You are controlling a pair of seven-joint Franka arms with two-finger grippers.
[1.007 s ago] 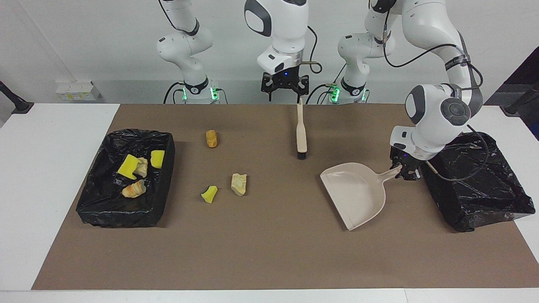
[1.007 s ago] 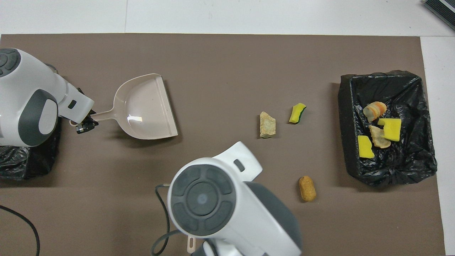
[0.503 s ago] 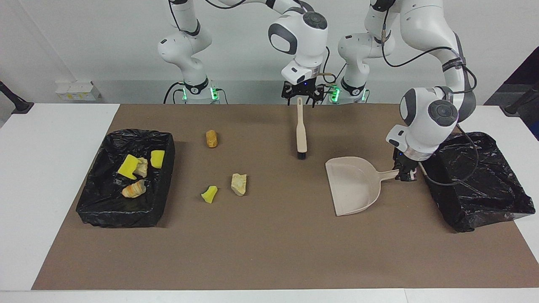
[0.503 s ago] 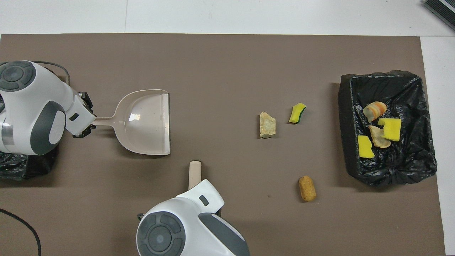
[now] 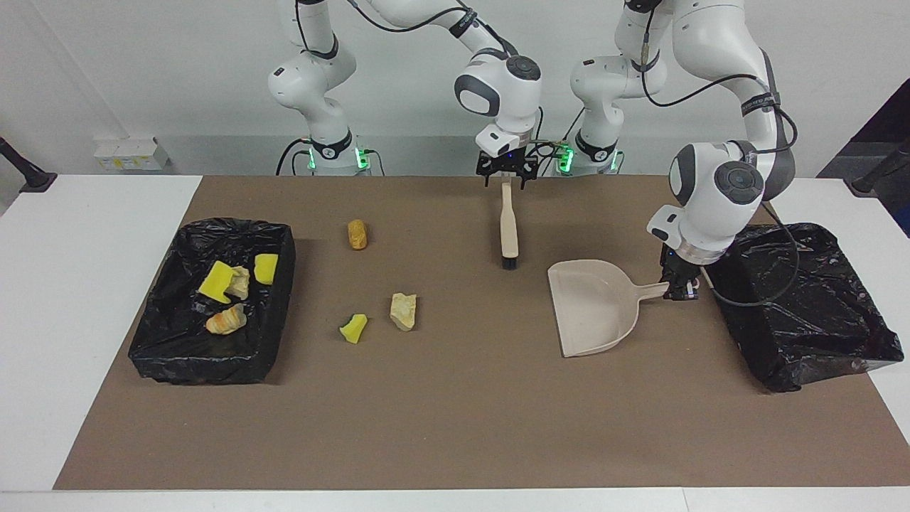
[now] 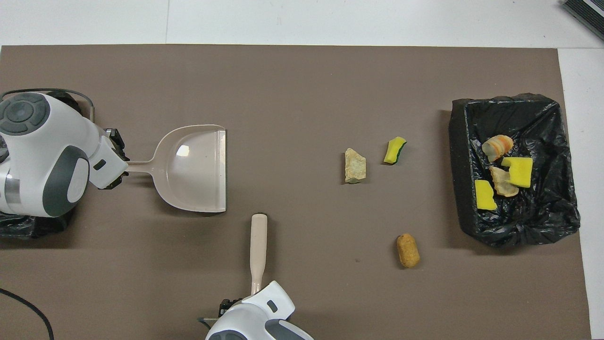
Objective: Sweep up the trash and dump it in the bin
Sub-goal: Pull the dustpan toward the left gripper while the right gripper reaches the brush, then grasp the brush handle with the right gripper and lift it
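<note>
The right gripper (image 5: pixel 505 177) has dropped from well above the brush (image 5: pixel 507 226) to the tip of its handle, at the brush's end nearest the robots. Its fingers straddle the handle end, starting to close but not yet clamped, so the brush is not held. The left gripper (image 5: pixel 680 287) stays shut on the dustpan (image 5: pixel 596 306) handle and has swung the pan round, so its open mouth now faces the loose trash. By my reading, both tools are nearly ready and sweeping comes next.

Three scraps lie loose on the bench, well away from both grippers toward the right arm's end: an orange-brown piece (image 5: pixel 357 234), a beige rock lump (image 5: pixel 403 311) and a yellow sponge wedge (image 5: pixel 353 328). Four more scraps sit in the black-lined bin (image 5: pixel 281 299) at that end. A second black-lined bin (image 5: pixel 817 313) sits just beside the left gripper.
</note>
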